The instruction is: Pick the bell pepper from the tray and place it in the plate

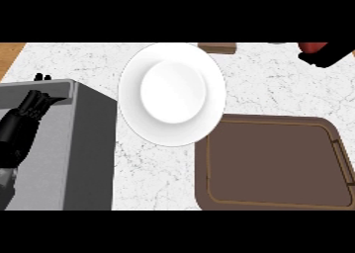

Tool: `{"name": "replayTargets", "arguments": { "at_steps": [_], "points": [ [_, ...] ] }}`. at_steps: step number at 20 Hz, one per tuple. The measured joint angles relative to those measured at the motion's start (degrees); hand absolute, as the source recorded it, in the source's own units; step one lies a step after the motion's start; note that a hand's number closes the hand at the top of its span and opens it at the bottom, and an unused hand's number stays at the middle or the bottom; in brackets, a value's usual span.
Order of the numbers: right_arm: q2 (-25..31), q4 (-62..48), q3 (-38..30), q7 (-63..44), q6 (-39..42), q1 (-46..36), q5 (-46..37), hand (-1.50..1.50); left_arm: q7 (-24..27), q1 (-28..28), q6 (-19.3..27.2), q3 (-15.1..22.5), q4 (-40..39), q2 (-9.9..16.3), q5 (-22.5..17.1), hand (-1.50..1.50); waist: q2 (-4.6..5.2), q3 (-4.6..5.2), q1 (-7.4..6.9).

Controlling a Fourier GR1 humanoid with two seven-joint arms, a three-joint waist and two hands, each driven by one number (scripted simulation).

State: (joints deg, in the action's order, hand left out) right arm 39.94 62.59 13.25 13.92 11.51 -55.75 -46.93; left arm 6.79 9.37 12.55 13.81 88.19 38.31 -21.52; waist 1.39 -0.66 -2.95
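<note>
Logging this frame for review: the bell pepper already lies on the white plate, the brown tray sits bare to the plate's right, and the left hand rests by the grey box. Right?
Not quite. The head view shows the white plate bare; a red thing, apparently the bell pepper, is up at the top right in the right hand. The brown tray is bare, and the left hand rests by the grey box.

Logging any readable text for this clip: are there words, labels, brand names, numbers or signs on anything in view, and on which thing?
None can be read.
White plate: plain, no marking.
Brown tray: bare, no label.
Grey box under the left hand: no lettering.
Right hand with a red thing at the top right corner: no text visible.
Small brown object at the top edge: no text.
</note>
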Motion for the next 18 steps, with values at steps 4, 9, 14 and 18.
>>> {"name": "replayTargets", "arguments": {
  "at_steps": [4, 9, 14, 18],
  "points": [
    [-1.4, -4.2, -3.2, 9.2, 2.0, -4.6, 5.6, 1.50, -1.9, 1.8, 0.1, 0.7, 0.2, -0.1, -0.4, 0.00, -0.45, -0.06, 0.42],
    [-5.8, -8.3, -6.1, 14.7, 7.0, -10.3, 12.0, 1.50, -3.3, 3.2, 0.3, 0.9, -0.2, 0.1, -0.6, 0.00, -0.88, -0.01, 0.82],
    [-11.5, -9.5, -6.0, 14.4, 10.0, -14.3, 13.9, 1.50, -3.1, 3.5, 0.4, 2.0, -0.3, 0.2, -1.5, 0.00, -1.23, -0.02, 1.44],
    [-16.7, -8.1, -5.1, 10.8, 11.5, -16.6, 14.2, 1.50, -3.1, 3.6, 0.5, 2.7, -0.8, 0.3, -2.4, 0.00, -1.42, -0.02, 1.96]
  ]
}}
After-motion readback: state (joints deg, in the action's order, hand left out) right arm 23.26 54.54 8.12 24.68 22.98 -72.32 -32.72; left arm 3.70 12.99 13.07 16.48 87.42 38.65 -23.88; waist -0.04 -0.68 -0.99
